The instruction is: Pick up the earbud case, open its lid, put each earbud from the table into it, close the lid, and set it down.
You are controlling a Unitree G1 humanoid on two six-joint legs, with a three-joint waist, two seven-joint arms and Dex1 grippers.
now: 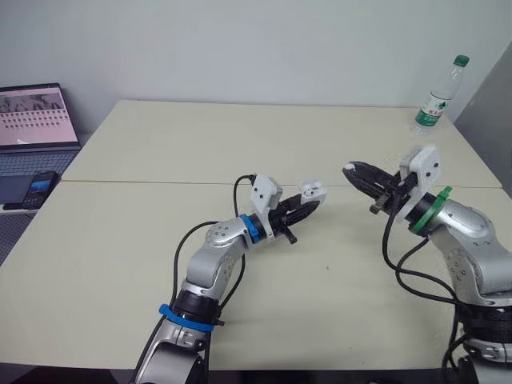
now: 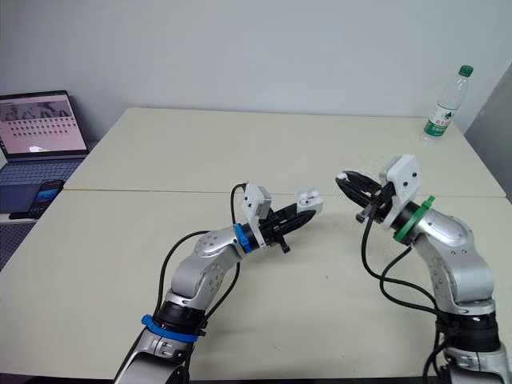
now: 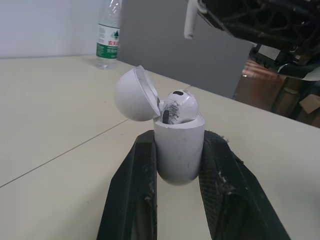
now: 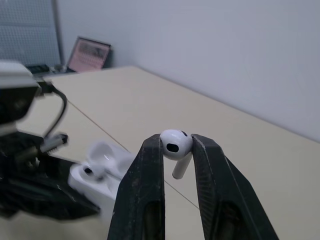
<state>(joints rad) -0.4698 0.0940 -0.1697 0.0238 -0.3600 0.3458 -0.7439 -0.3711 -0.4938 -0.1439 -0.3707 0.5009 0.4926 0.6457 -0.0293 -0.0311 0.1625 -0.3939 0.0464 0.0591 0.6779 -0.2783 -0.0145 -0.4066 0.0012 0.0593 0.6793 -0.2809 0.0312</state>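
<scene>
Above the middle of the table (image 1: 240, 136), the left gripper (image 1: 302, 206) clamps the case (image 3: 178, 152) by its lower body, lid (image 3: 132, 95) swung back, with the first bud (image 3: 177, 105) seated in it. Facing it, and apart from it, the right gripper (image 2: 348, 180) pinches the second bud (image 4: 175, 142) by its head between narrowly set fingers, stem hanging below. Case and second bud are both held clear of the tabletop.

The step in hand looks to be loading the last earbud; closing the lid and setting the case down are not yet done. The next move would call for bringing the stem over the free socket, matching the case's tilt, and lowering it without knocking the first bud or the open lid.

That free socket is hard to find. From the left wrist the first bud covers the case's mouth, and from the head the opening is too small to read. The first bud's stem is hidden inside the case. A bottle (image 1: 436, 100) stands at the far right corner, a laptop (image 1: 36, 120) beyond the left edge.
</scene>
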